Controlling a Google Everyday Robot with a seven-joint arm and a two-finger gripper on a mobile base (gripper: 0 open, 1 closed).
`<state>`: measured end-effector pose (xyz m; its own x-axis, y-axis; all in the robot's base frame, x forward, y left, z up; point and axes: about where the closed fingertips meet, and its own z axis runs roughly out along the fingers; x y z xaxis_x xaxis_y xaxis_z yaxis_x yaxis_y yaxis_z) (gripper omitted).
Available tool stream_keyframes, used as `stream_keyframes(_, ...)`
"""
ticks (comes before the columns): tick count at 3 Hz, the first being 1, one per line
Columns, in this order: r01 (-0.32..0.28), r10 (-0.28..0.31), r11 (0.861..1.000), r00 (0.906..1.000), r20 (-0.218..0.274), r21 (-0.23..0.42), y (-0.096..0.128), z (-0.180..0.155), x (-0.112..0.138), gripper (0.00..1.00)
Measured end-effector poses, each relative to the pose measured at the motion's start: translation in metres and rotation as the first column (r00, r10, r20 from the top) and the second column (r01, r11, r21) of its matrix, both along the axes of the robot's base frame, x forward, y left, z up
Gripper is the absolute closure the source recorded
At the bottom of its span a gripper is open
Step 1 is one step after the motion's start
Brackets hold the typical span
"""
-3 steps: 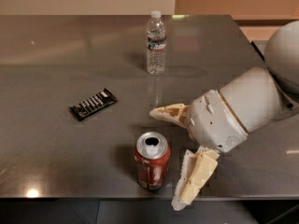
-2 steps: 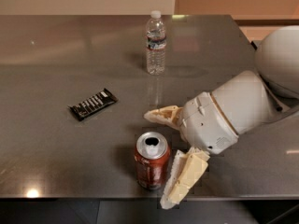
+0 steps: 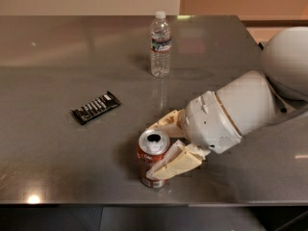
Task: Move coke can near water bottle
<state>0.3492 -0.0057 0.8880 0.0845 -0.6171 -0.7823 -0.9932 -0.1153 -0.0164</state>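
My gripper point(image 3: 153, 150) sits at the near edge of the table point(image 3: 53, 148), closing around the can point(image 3: 153, 141). The near finger point(image 3: 174, 163) lies across the can's front side. The far finger point(image 3: 166, 121) is just behind its rear rim, and the can is not yet clamped between the two. The can stands upright on the table, its opened top facing up. The arm point(image 3: 231, 112) reaches in from the right, slanting down toward the can, with its white wrist just right of the can. Further back and to the left, well apart from the can, a black wrapper point(image 3: 96, 107) lies flat. The bottle point(image 3: 160, 44) stands upright far back near mid-table, well apart from the can, with bare table between them.
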Motion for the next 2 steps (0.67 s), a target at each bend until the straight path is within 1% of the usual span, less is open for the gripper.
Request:
stream_keyframes(1,0.023,-0.023,0.999,0.9997,0.008,0.022,-0.005,0.010,0.010,0.68)
stream_keyframes(2,0.077,-0.078,0.996,0.9963,0.035,0.041,-0.015,0.030,0.036,0.91)
